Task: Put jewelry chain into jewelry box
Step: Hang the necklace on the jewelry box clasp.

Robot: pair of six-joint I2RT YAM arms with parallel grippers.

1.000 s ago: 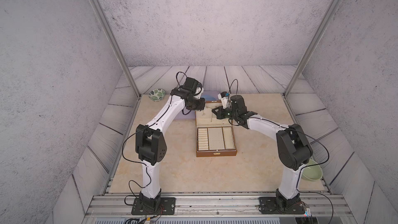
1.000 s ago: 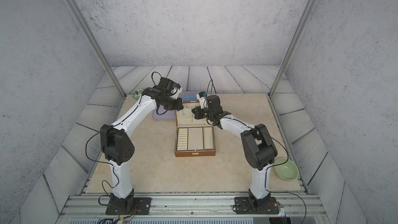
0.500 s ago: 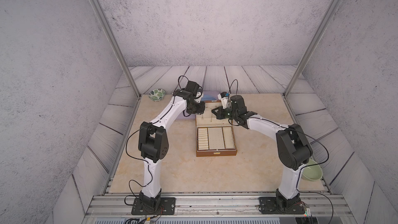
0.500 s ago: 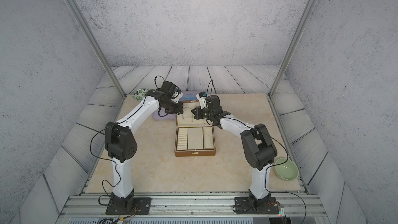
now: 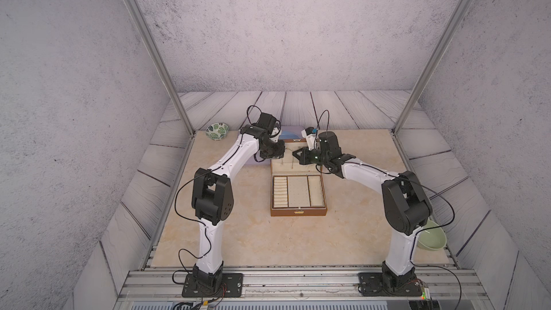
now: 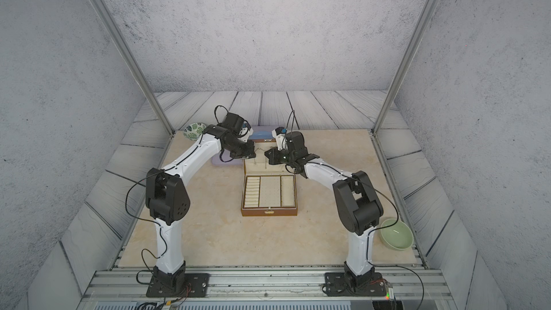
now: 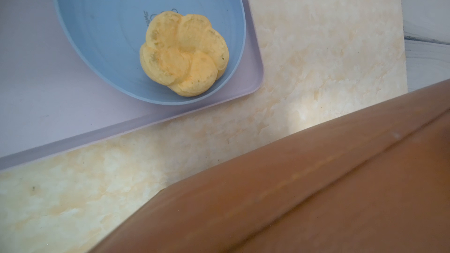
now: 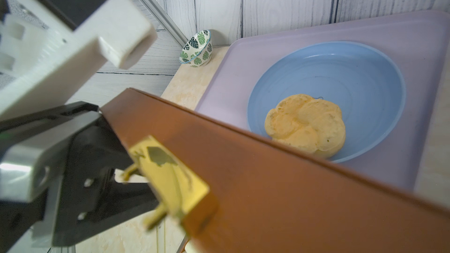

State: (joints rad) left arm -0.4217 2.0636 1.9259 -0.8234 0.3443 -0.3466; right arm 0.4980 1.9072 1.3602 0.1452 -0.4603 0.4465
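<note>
both shut, grip unclear: left gripper (image 5: 282, 150), right gripper (image 5: 295, 154) flank vertically hanging jewelry chain (image 5: 293, 163).

Upright box lid (image 6: 262, 165) (lilac tray (image 6: 217, 161) behind)

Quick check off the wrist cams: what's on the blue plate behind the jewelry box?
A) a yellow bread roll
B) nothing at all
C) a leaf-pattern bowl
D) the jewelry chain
A: both wrist views show a yellow knotted roll lying on the blue plate, which sits on the lilac tray.
</note>
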